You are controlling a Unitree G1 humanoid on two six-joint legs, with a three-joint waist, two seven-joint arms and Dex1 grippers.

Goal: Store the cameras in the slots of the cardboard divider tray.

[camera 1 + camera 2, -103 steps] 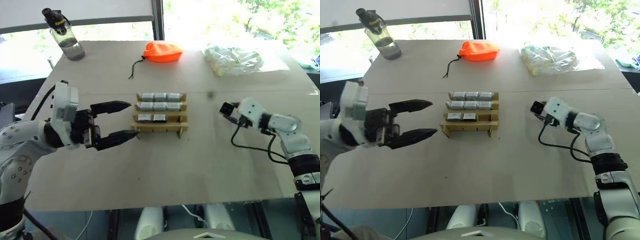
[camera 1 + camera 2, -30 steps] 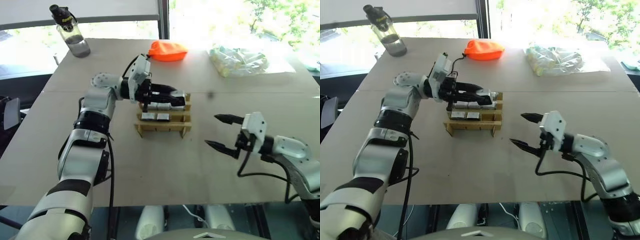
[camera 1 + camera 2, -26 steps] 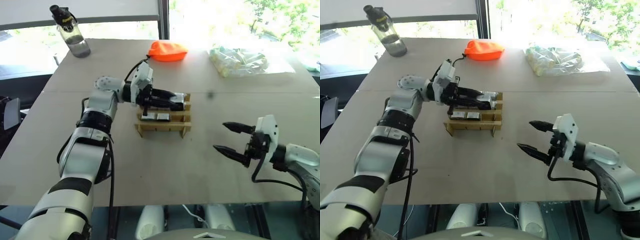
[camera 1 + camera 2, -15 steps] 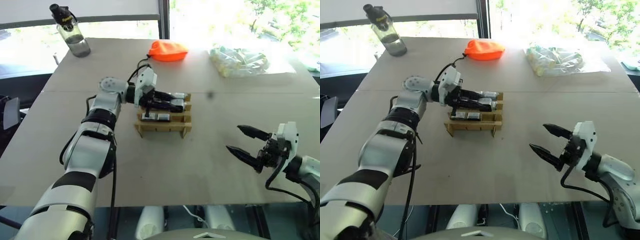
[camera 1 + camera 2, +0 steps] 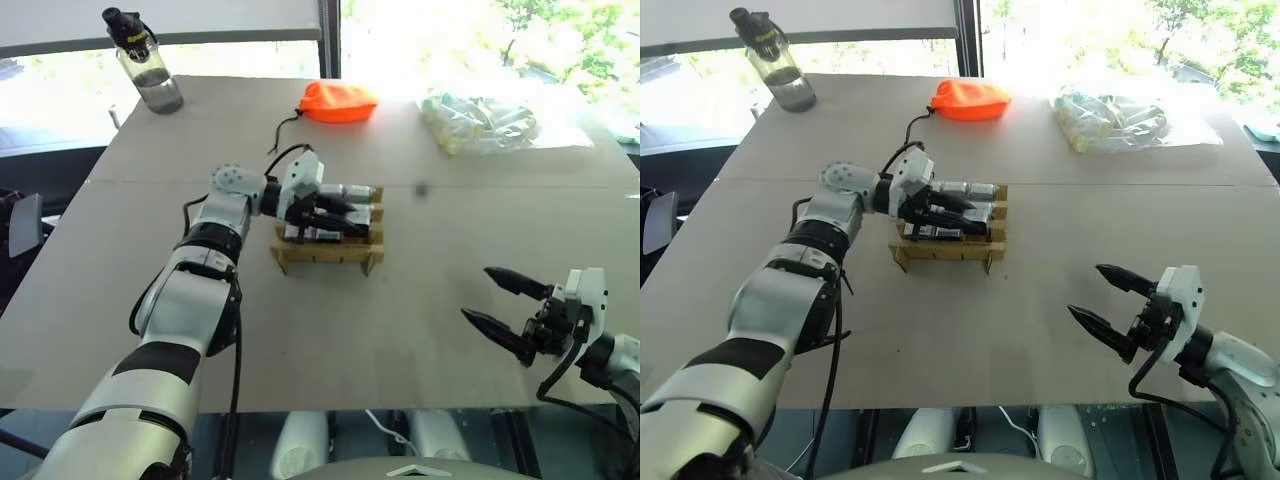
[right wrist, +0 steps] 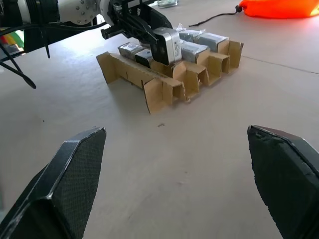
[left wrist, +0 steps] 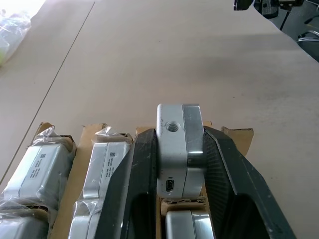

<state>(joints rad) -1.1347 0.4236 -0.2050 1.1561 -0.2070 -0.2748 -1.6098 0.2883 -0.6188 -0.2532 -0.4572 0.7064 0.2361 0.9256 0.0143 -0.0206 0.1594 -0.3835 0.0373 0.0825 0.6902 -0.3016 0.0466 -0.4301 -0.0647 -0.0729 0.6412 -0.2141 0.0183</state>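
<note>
The tan cardboard divider tray [image 5: 325, 257] stands mid-table with wrapped silver cameras [image 5: 347, 192] in its back rows and two more in its front row. My left gripper [image 5: 350, 214] reaches in from the left, shut on one silver camera [image 7: 178, 149], which it holds low over the tray's right side. Whether that camera rests in a slot I cannot tell. The same held camera [image 6: 167, 46] shows in the right wrist view. Near the table's front right, my right gripper [image 5: 477, 294] stands open with nothing between its fingers, well away from the tray.
A water bottle [image 5: 145, 65] stands at the back left. An orange pouch [image 5: 337, 101] with a dark cord lies behind the tray. A clear bag of pale items [image 5: 480, 118] lies at the back right. The table's front edge [image 5: 400, 405] runs close under the right gripper.
My left gripper has sunk with the camera towards the tray. My right gripper has drawn back to the right and towards the front edge, still open.
</note>
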